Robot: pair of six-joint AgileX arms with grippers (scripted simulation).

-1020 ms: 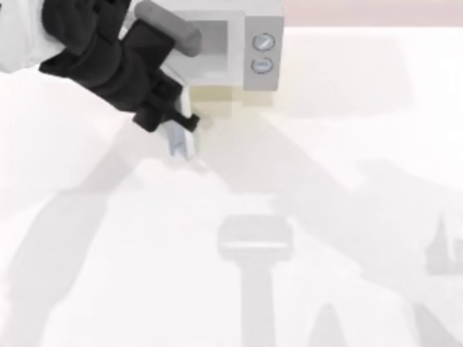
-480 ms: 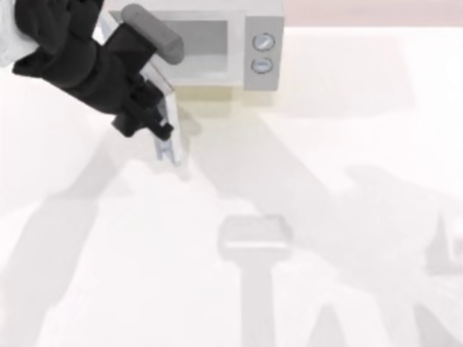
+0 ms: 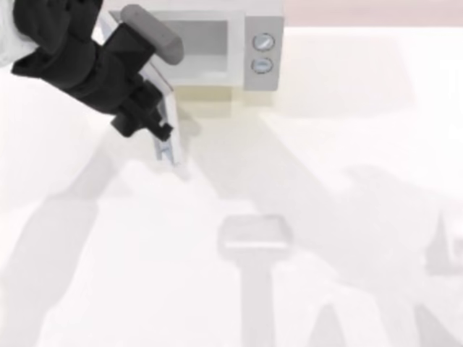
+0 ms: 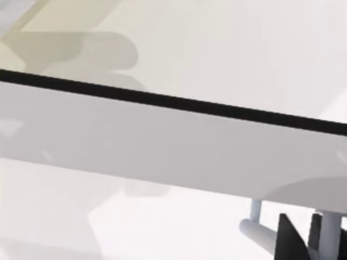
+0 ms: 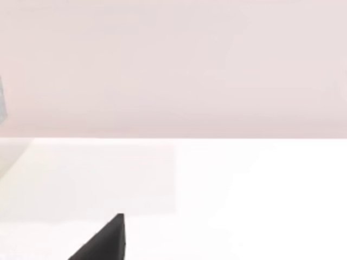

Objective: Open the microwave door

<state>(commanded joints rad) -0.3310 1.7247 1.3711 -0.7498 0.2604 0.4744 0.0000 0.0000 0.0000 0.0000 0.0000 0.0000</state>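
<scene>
The light-grey microwave [image 3: 262, 18] stands at the table's far edge, with its cavity [image 3: 202, 36] exposed. The microwave door [image 3: 171, 108] is swung out to the cavity's left and is seen edge-on. My left gripper [image 3: 160, 130] is shut on the door's pale bar handle [image 3: 168, 150] at the free end. In the left wrist view the door [image 4: 162, 146] is a wide grey band with a black edge, and dark fingers [image 4: 290, 241] flank the handle [image 4: 263, 232]. My right gripper [image 5: 108, 244] is out of the top view and shows only as a dark wedge in its wrist view.
Two round silver knobs [image 3: 262, 42] sit stacked on the control panel to the right of the cavity. The white table [image 3: 325, 217] carries only arm shadows in front of the microwave. A pale pink wall [image 5: 173, 65] fills the upper half of the right wrist view.
A second ago my left gripper moved left with the handle and swung the door wider. Over the last half second nothing has visibly moved.
</scene>
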